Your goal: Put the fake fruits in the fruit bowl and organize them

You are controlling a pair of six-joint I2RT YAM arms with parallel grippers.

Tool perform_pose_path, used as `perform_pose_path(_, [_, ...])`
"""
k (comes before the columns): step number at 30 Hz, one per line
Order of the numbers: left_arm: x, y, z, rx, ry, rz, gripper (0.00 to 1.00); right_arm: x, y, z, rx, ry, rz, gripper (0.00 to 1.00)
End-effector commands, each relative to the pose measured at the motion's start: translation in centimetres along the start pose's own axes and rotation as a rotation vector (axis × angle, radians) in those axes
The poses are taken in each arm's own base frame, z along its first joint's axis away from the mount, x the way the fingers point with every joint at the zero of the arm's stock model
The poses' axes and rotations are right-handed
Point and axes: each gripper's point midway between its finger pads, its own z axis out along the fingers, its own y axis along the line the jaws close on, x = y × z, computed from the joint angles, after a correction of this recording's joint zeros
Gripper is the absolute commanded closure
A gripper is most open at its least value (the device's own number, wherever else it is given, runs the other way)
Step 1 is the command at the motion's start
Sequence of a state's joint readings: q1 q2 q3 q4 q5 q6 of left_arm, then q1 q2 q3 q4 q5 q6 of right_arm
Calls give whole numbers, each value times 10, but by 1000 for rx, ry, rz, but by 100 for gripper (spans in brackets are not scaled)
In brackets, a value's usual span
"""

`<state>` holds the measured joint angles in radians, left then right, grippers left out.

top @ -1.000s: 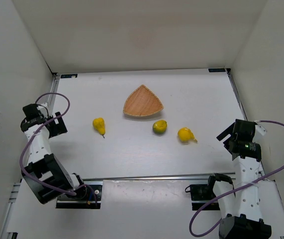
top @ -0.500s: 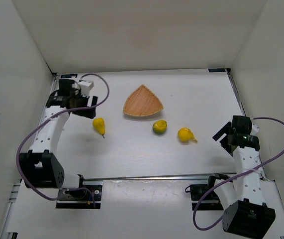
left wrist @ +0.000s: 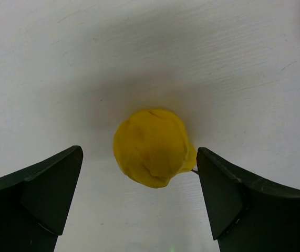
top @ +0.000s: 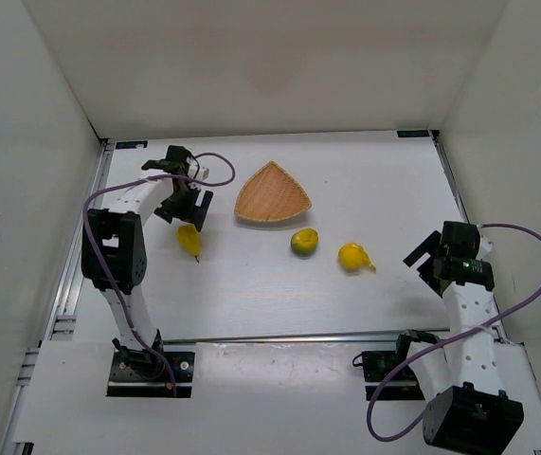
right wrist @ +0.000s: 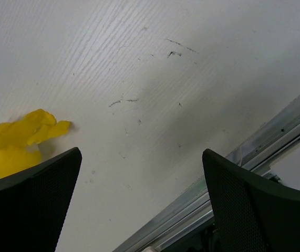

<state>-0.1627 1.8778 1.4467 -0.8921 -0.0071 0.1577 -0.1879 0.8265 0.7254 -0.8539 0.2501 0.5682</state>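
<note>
1. Fake fruits (top: 304,242): all three lie on the table (top: 251,294), none in the bowl yet. Nearest my side is the right-hand pear (top: 353,256). The right fingers (right wrist: 29,205) are near it on the right-edge side, spread wide and holding nothing.
2. The green citrus (top: 303,239) sits between the two pears, just in front of the bowl.
3. The left-hand pear (left wrist: 152,147) lies centred between the left fingers (left wrist: 39,194), which are wide apart, empty and poised above it.
4. I judge this pear's grasp to be the step in hand. I'd lower straight down and close gently across the fat body, not the stem, because glossy plastic may squirt out.
5. Farthest off, the fruit bowl (top: 272,194) sits close to that pear's right. I'd set the pear toward one corner, leaving room for the others.
</note>
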Motion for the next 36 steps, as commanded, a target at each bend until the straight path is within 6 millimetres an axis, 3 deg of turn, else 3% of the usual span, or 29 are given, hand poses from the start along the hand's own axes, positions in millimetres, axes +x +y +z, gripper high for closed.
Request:
perform_pose_path(1, [6,0,-1,-32,17,-3,0,-5,6,4,-21,-15,-12,0])
perform_pose_path(8, [35,-15,11,41,140,35,0,-13,20,5,-51,11,-13,0])
perform_pose_path(12, [40,-20,16,74,181,43,17,-22,31,8,-77,1,-18,0])
perform_pose_path(13, [41,-21,19,84,189,42,26,-24,34,8,-83,8,-18,0])
perform_pose_path(16, [26,-27,8,129,153,51,45,-33,43,7,-106,-6,-25,0])
perform_pose_path(17, [14,-28,4,144,127,62,58,-32,42,10,-98,6,-28,0])
perform_pose_path(20, [-4,-29,-12,141,88,95,70,-37,49,14,-104,6,-46,0])
perform_pose_path(25, [-31,-35,-47,94,-1,165,71,-36,61,20,-115,26,-90,0])
perform_pose_path(26, [-38,-45,-55,90,-29,207,71,-36,64,22,-114,36,-99,0])
perform_pose_path(29, [-73,-66,-73,78,-151,307,70,-31,77,26,-132,51,-152,0])
perform_pose_path(30, [-97,-83,-83,72,-244,353,68,-33,82,26,-148,38,-158,0])
perform_pose_path(33, [-129,-117,-75,98,-337,418,63,-33,103,26,-222,45,-239,0])
perform_pose_path(34, [-149,-128,-81,113,-402,415,62,-32,114,24,-270,49,-297,0])
perform_pose_path(35, [-153,-137,-62,130,-376,417,62,-23,128,17,-358,84,-329,0])
perform_pose_path(36, [-162,-141,-58,141,-384,407,61,-25,135,16,-392,84,-346,0])
